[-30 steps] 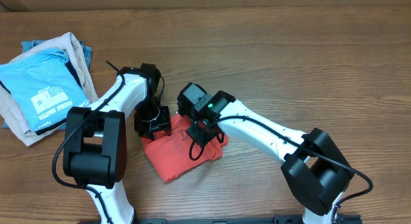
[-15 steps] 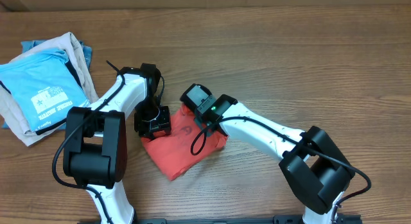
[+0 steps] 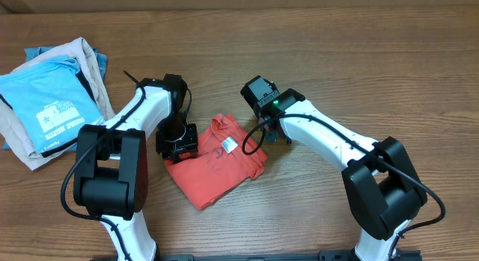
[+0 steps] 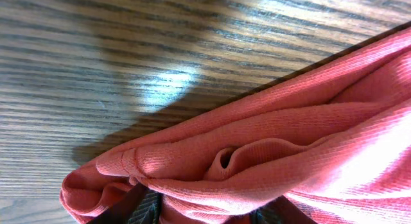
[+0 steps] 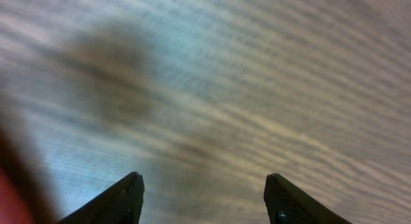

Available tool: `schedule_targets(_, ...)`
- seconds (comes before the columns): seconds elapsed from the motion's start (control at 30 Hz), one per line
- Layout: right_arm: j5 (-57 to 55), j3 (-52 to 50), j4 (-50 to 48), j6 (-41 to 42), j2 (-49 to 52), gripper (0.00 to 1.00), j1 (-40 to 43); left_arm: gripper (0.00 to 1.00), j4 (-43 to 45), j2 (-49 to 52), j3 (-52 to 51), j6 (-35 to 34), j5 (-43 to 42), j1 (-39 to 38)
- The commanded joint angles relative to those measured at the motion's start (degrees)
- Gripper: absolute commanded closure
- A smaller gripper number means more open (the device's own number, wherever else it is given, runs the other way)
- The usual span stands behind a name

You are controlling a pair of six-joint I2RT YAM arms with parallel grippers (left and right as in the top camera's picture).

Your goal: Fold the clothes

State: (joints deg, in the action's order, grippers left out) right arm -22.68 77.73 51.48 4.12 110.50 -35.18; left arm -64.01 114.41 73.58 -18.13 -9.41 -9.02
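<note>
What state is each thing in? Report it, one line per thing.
Coral-red cotton T-shirt: folded into a compact packet, flat on the wooden table, white tag showing.
Left gripper: at the packet's left edge, cloth bunched at its fingers; grip unclear.
Right gripper: open, empty, over bare wood.
Light blue printed T-shirt: folded, top of the side pile.
Beige garment: folded, under it.

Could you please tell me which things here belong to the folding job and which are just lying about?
Part of the job:
coral-red T-shirt
left claw, part open at the shirt's edge
right claw, open and empty

Lying about:
light blue printed T-shirt
beige folded garment beneath it
</note>
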Motion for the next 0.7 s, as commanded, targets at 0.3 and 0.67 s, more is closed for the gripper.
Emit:
schedule_targets(0.3,18.34,1.53,5.99,-1.36,-9.46,0.32,-3.76,0.53,4.31,0.09,0.26,-0.68,3.69,0.09)
schedule_targets(0.67,30.08,-1.05,14.43,-3.06,-9.44,0.34,-4.24,0.51,4.31,-0.22,2.29,-0.74,3.48,0.09)
